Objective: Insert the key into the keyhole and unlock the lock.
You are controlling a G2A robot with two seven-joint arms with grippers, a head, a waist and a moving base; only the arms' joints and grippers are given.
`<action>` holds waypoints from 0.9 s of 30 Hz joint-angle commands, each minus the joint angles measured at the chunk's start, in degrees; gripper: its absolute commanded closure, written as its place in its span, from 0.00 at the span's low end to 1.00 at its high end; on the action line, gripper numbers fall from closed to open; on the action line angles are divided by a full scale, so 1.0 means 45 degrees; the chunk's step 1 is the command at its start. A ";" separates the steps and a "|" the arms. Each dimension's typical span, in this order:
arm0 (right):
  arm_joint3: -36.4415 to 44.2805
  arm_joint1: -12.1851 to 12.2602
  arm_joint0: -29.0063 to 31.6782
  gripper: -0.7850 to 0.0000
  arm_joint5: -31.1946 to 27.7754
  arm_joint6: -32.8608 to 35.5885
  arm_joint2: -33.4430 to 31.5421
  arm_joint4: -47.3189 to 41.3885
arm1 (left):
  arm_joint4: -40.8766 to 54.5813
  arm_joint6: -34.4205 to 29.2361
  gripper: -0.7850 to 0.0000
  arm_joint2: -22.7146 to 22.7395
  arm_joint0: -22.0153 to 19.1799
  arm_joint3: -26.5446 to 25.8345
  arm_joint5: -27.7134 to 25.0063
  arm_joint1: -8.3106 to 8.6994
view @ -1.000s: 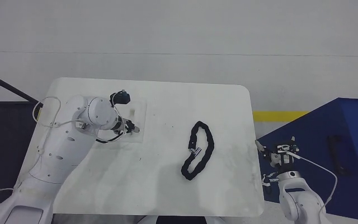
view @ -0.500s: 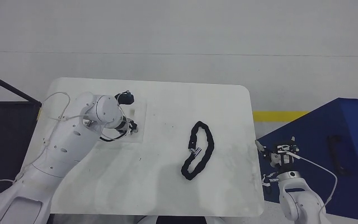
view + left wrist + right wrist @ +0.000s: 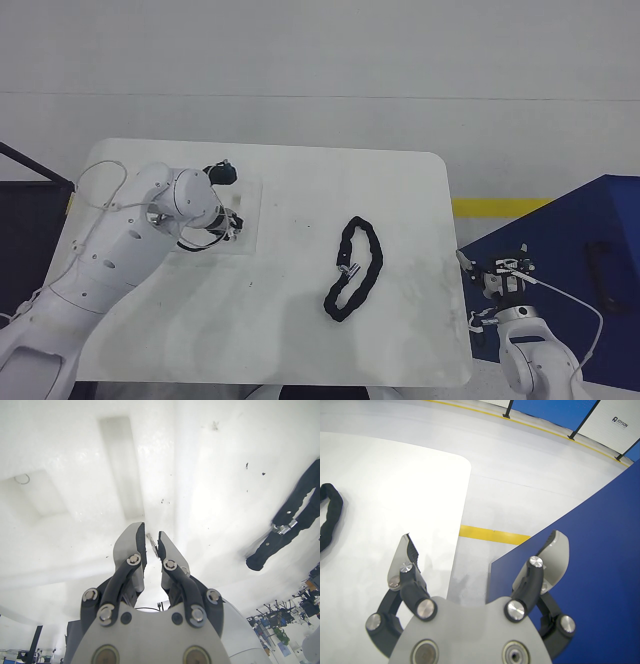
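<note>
A black fabric-covered chain lock (image 3: 355,268) lies looped right of the table's middle, its metal lock body (image 3: 283,528) facing the left arm. Over the white foam tray (image 3: 250,195) at the table's left, my left gripper (image 3: 152,540) is closing, still empty, high above a small silver key (image 3: 153,545), which shows between the dark pads. In the top view that gripper (image 3: 232,225) is well left of the chain. My right gripper (image 3: 480,547) hangs open with nothing in it beyond the table's right edge (image 3: 497,268); one end of the chain (image 3: 330,517) shows far off to its side.
The foam tray has shallow rectangular recesses (image 3: 117,462), and a small metal ring (image 3: 22,479) lies in one. A blue panel (image 3: 560,260) stands just off the table's right edge, close to the right gripper. A yellow floor line (image 3: 495,535) runs past it.
The left arm's elbow has swung upward and its gripper has drawn back slightly to the left over the tray. The right arm and the chain have not moved.
</note>
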State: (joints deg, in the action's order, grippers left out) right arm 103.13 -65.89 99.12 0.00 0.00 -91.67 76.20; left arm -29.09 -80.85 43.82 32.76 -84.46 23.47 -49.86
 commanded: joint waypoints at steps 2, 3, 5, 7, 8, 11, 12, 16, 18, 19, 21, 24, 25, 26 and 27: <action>0.0000 0.0000 0.0000 0.00 0.0000 0.0000 0.0000 0.0000 | 0.0318 0.0223 0.95 -0.0282 -0.0057 -0.0197 0.0223 0.0224; 0.0000 0.0000 0.0000 0.00 0.0000 0.0000 0.0000 0.0000 | 0.0413 0.0315 0.95 -0.0376 -0.0089 -0.0277 0.0315 0.0304; 0.0000 0.0000 0.0000 0.00 0.0000 0.0000 0.0000 0.0000 | 0.0657 0.0496 0.98 -0.0568 -0.0133 -0.0465 0.0496 0.0473; 0.0000 0.0000 0.0000 0.00 0.0000 0.0000 0.0000 0.0000 | 0.0883 0.0684 1.00 -0.0747 -0.0192 -0.0672 0.0683 0.0663; 0.0000 0.0000 0.0000 0.00 0.0000 0.0000 0.0000 0.0000 | 0.1013 0.0760 1.00 -0.0839 -0.0218 -0.0777 0.0759 0.0765; 0.0000 0.0000 0.0000 0.00 0.0000 0.0000 0.0000 0.0000 | 0.1370 0.1052 1.00 -0.1133 -0.0324 -0.1051 0.1051 0.1086; 0.0000 0.0000 0.0000 0.00 0.0000 0.0000 0.0000 0.0000 | 0.1507 0.1136 1.00 -0.1244 -0.0372 -0.1151 0.1136 0.1194; 0.0000 0.0000 0.0000 0.00 0.0000 0.0000 0.0000 0.0000 | 0.2100 0.1596 1.00 -0.1641 -0.0611 -0.1621 0.1596 0.1659; 0.0000 0.0000 0.0000 0.00 0.0000 0.0000 0.0000 0.0000 | 0.2472 0.1823 1.00 -0.1784 -0.0759 -0.1893 0.1822 0.1928; 0.0000 0.0000 0.0000 0.00 0.0000 0.0000 0.0000 0.0000 | 0.2677 0.1933 1.00 -0.1843 -0.0823 -0.2050 0.1932 0.2073; 0.0000 0.0000 0.0000 0.00 0.0000 0.0000 0.0000 0.0000 | 0.3127 0.2085 1.00 -0.1940 -0.0948 -0.2352 0.2084 0.2392; 0.0000 0.0000 0.0000 0.00 0.0000 0.0000 0.0000 0.0000 | 0.3976 0.2260 1.00 -0.1931 -0.1109 -0.2842 0.2257 0.2913; 0.0000 0.0000 0.0000 0.00 0.0000 0.0000 0.0000 0.0000 | 0.4373 0.2414 1.00 -0.1869 -0.1095 -0.3019 0.2410 0.3079; 0.0000 0.0000 0.0000 0.00 0.0000 0.0000 0.0000 0.0000 | 0.4790 0.2531 1.00 -0.1745 -0.1074 -0.3238 0.2526 0.3247; 0.0000 0.0000 0.0000 0.00 0.0000 0.0000 0.0000 0.0000 | 0.5192 0.2590 1.00 -0.1545 -0.1033 -0.3454 0.2584 0.3424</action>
State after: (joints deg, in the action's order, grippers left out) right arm 103.13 -65.89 99.12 0.00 0.00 -91.67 76.20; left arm -7.84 -69.55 36.02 27.91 -99.01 34.74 -35.28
